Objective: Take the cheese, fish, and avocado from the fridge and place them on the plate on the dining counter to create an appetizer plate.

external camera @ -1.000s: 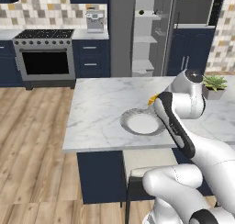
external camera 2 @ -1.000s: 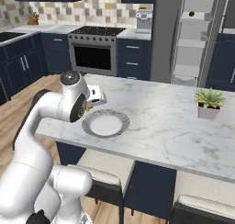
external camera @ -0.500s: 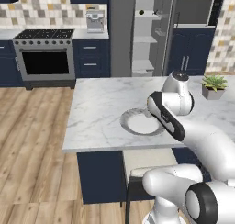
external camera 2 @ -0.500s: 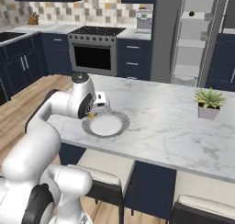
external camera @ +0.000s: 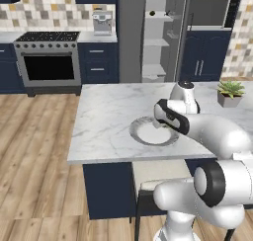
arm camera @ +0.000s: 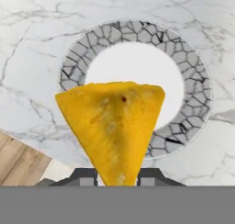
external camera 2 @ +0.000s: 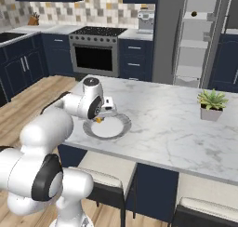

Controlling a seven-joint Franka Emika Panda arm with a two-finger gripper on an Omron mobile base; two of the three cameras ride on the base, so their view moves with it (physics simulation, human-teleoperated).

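Yellow cheese [arm camera: 112, 126] in pincer [arm camera: 117, 176] — plate [arm camera: 193, 87] beneath

Cheese [arm camera: 114, 126] in the tool [arm camera: 117, 176] hangs over the plate [arm camera: 193, 81].

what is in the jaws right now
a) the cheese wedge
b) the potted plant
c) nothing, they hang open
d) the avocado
a: in the hand view the yellow-orange cheese wedge sits clamped between the two dark fingertips, held above the plate on the dining counter.
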